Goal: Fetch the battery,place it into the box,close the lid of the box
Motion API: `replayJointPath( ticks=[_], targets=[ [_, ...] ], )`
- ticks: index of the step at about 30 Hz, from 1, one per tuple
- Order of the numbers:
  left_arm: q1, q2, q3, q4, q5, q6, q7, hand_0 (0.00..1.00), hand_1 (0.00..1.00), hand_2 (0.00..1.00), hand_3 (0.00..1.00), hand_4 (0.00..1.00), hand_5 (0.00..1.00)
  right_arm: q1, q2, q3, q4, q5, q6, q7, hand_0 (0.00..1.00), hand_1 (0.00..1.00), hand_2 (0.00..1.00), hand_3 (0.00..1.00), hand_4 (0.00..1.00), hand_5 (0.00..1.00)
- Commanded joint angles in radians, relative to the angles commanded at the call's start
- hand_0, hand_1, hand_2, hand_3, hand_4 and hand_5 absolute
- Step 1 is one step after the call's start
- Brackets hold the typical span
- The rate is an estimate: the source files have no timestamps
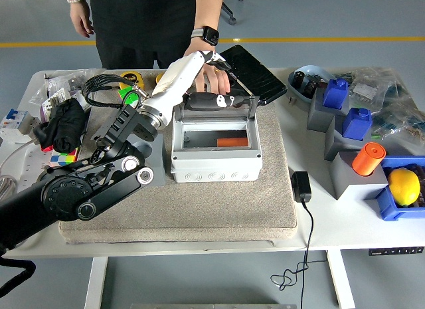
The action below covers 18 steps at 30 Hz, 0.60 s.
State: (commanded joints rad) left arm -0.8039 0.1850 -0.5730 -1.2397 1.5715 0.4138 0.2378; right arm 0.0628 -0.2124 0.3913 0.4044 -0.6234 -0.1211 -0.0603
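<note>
One step left: the lid

One orange battery (232,142) lies inside the grey box (216,164), on its floor toward the right. The left hand (212,100) reaches over the box's far rim, fingers stretched along the top edge of the clear lid (219,111), which stands raised behind the opening; I cannot tell whether they grip it or only rest there. A person's hand (214,73) hovers just behind. The lid looks light, stiff and slick, hinged at the back, so pushing its free edge down would probably serve better than pinching.
</note>
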Motion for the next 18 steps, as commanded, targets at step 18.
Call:
replayJointPath(
  ticks=[18],
  targets=[
    [-0.031, 0.021, 0.018, -0.089, 0.060, -0.276, 0.242, 0.524, 0.564, 0.583, 0.625, 0.995, 0.522, 0.000, -0.001, 0.006, 0.004, -0.006, -0.001, 0.000, 0.593, 0.605, 0.579, 0.556, 0.927, 0.444]
  ],
)
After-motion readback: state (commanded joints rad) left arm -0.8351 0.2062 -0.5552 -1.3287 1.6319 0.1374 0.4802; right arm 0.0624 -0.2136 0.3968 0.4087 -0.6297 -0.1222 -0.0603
